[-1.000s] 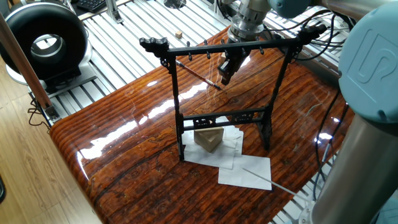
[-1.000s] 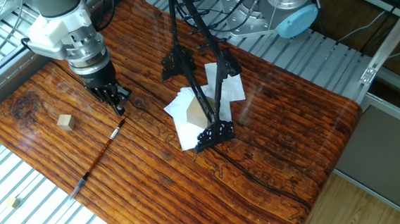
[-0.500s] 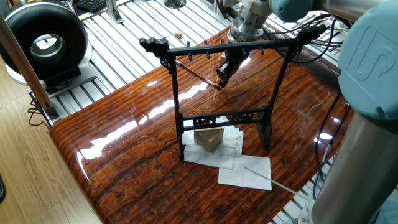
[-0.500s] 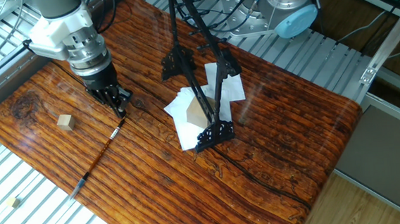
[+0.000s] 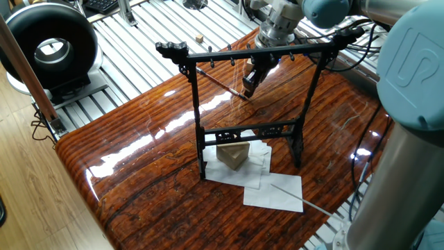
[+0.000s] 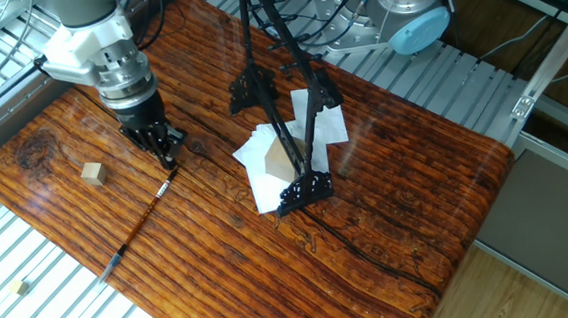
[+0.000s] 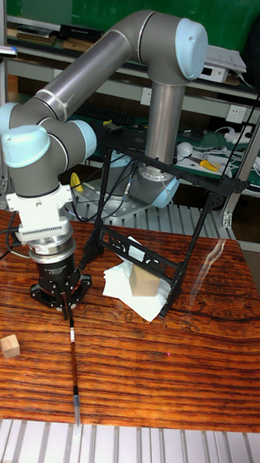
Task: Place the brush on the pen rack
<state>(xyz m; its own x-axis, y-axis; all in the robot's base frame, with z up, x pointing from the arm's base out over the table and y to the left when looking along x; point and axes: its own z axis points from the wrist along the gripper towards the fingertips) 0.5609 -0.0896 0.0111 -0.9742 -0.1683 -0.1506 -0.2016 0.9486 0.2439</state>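
From one fixed view, the rack (image 5: 246, 104) stands upright on the glossy wooden worktop (image 5: 139, 167), one foot on bare wood, the other at the edge of white paper sheets (image 5: 274, 191). A tan block (image 5: 233, 155) sits on the paper just behind the lower rail. Beyond the top crossbar the pincer (image 5: 248, 87) points down at the worktop, its fingers just above the near end of the brush (image 5: 220, 82), which slants away across the wood. A thin pale tie end sticks out from the arm, across the view of the front sheet. A black ring-shaped device (image 5: 47, 47) rests on the slatted metal bench at the far left.

From the other fixed view, the pincer (image 6: 166, 150) is low over the worktop (image 6: 388, 212), just above the top end of the brush (image 6: 140, 221). The brush lies flat on the wood, running from the fingertips out toward the worktop's edge, its far tip over the metal slats. A small wooden cube (image 6: 91, 172) sits beside it, apart from both. The rack (image 6: 278, 99) stands well apart to the right, by the paper (image 6: 327, 126), with the tan block (image 6: 278, 162) by its foot.

In the tall fixed view, the arm (image 7: 101, 70) arches over and the pincer (image 7: 65, 305) hangs straight down, over the upper end of the brush (image 7: 74, 372). The brush stretches toward the front edge of the worktop (image 7: 173, 369). The cube (image 7: 10, 345) lies to the left; the rack (image 7: 156, 215) stands behind to the right, clear of the brush.
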